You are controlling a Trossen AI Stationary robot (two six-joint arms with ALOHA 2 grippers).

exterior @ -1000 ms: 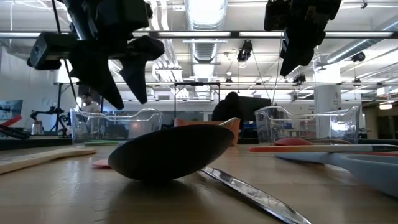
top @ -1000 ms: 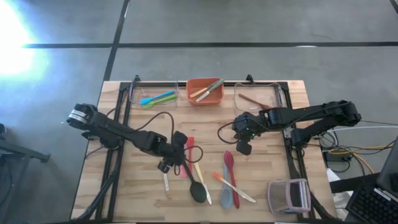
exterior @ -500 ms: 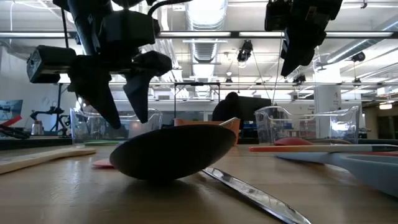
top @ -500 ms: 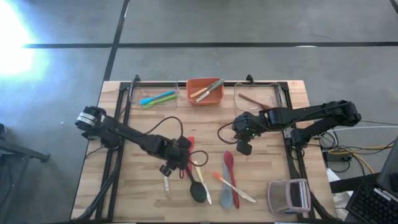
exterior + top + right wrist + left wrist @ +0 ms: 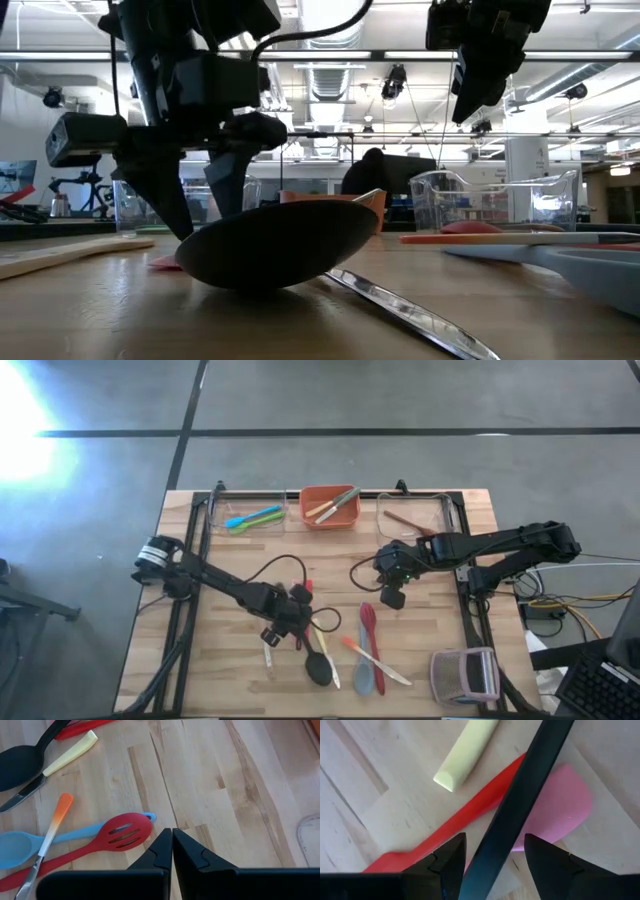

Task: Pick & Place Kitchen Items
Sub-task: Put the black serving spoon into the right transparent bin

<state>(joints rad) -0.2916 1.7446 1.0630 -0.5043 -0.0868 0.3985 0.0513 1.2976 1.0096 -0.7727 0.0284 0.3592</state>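
Black spoon's handle [image 5: 520,805] lies between left gripper's [image 5: 495,855] parted fingers (ungripped).

Bright overhead ceiling lights, glare top left on floor, blurred near black spoon [image 5: 275,245]

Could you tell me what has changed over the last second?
The left gripper has come down, open, until its fingers straddle the black spoon's handle, not yet gripping it. The right gripper stayed shut above the table, and the utensils have not moved.
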